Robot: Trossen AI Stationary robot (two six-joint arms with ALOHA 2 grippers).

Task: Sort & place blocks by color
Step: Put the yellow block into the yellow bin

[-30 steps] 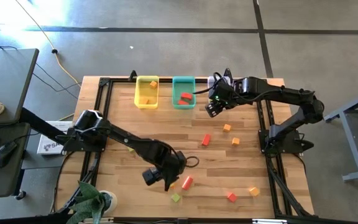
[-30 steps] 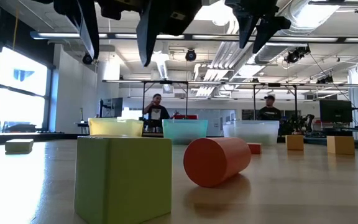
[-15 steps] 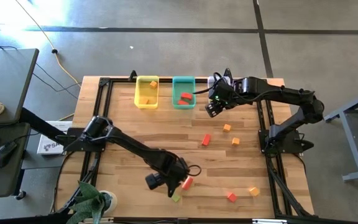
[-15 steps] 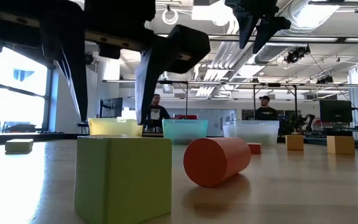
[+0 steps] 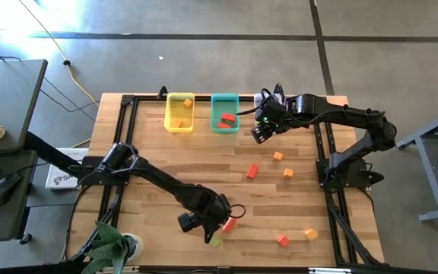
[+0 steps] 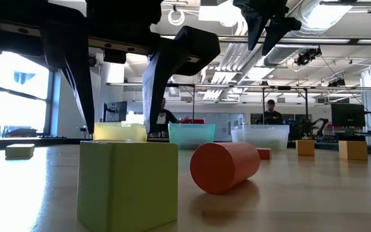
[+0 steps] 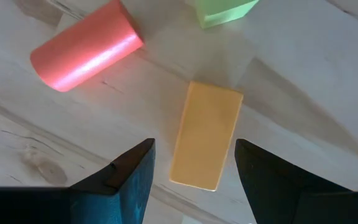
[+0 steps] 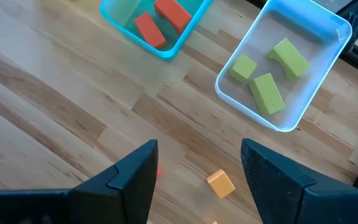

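Two claws spread, empty | left claw (image 7: 194, 165) straddles orange bar (image 7: 206, 135) | green cube (image 7: 222, 10) cut off

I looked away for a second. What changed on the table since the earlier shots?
The left gripper swung toward the table's front edge and sank, open, over an orange bar beside the red cylinder and green cube. Nothing grasped. The right gripper and blocks stayed put.

Bare wood either side of the orange bar (image 7: 205, 135); red cylinder (image 7: 86, 46) close by.
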